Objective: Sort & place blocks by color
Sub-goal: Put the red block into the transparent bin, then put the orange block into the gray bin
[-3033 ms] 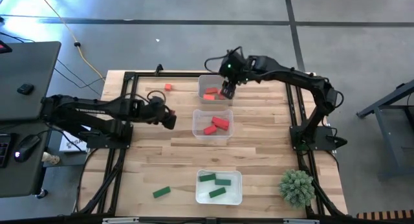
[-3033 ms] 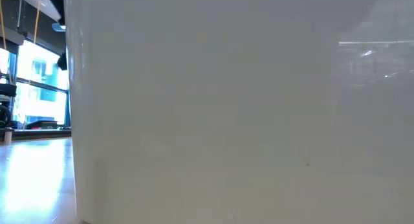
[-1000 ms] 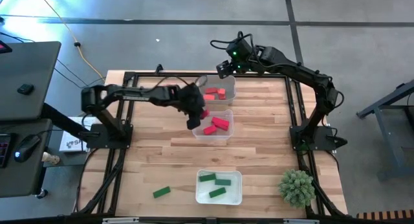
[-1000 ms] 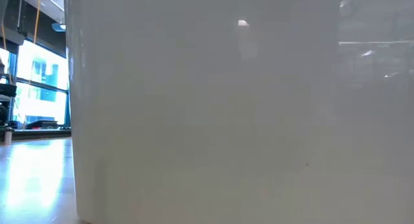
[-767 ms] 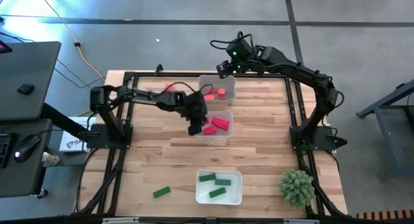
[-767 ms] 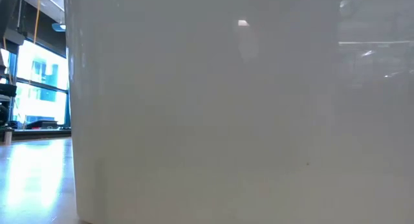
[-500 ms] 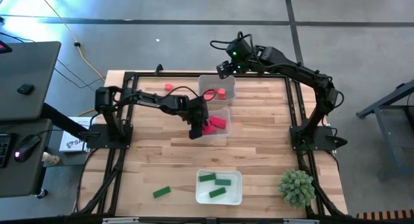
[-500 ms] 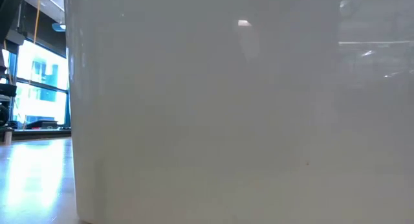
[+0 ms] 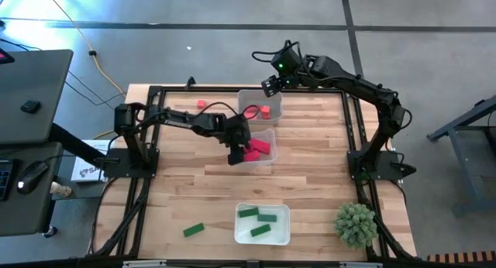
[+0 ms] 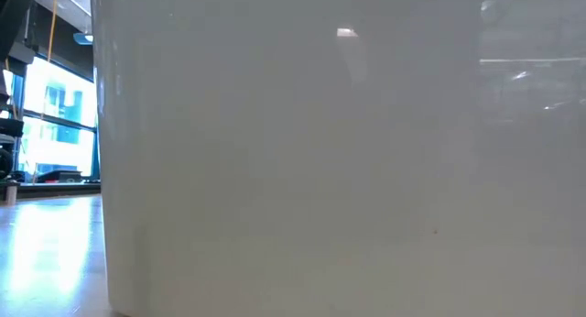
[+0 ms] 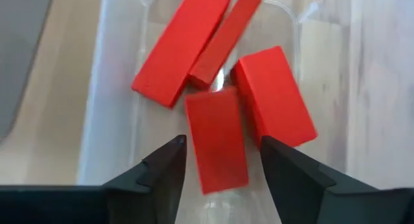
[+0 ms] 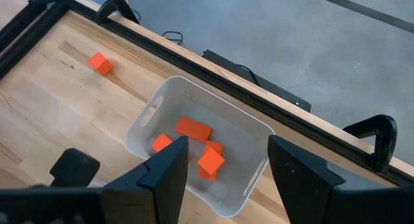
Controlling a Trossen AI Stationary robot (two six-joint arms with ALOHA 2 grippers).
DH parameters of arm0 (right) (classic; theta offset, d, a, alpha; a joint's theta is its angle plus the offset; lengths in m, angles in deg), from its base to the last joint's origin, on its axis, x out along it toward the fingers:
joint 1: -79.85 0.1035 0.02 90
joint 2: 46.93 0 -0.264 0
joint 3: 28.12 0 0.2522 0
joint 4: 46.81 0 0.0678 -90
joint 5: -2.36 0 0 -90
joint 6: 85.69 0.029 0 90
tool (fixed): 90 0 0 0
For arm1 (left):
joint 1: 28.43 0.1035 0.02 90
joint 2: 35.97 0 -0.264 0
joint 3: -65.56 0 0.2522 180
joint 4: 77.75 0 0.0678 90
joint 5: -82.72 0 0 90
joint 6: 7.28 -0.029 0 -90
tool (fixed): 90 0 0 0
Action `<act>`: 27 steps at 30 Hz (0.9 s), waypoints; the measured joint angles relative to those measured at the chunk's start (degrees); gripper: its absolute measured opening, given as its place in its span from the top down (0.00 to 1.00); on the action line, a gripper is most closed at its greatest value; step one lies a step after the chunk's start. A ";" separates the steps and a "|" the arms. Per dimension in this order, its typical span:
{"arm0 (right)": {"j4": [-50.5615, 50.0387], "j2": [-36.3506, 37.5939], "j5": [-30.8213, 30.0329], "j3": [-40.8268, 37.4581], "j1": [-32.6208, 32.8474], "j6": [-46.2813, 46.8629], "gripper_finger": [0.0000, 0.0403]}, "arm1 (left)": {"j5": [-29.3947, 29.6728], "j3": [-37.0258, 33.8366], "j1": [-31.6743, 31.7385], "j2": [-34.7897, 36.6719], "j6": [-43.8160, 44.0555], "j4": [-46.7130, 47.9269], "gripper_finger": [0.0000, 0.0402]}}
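My left gripper (image 9: 236, 153) hangs open over the middle clear tray (image 9: 267, 163), pointing down. In the left wrist view its fingers stand on either side of a deep red block (image 11: 217, 143) that lies flat on the tray floor among several other deep red blocks (image 11: 181, 46). My right gripper (image 9: 269, 86) waits open above the far tray (image 12: 249, 188), which holds several orange-red blocks (image 12: 193, 128). The near tray (image 9: 285, 235) holds three green blocks (image 9: 248, 212). One orange-red cube (image 9: 201, 104) and one green bar (image 9: 194, 230) lie on the bare table.
A spiky green plant ball (image 9: 355, 223) sits at the table's near right corner. A black frame (image 9: 155, 90) runs along the table's edges. In the low view a white tray wall (image 10: 320, 170) blocks almost everything. Bare wood lies between the middle and near trays.
My left gripper has moved toward the table's near and right edges, from over the bare table left of the middle tray to over its inside. The right arm has risen, turned and drawn back toward the far edge of the far tray.
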 joint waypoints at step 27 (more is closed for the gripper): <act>-1.70 -0.02 0.02 0.00 0.01 -1.51 0.50 | 6.99 23.03 8.50 0.15 -9.59 25.89 0.44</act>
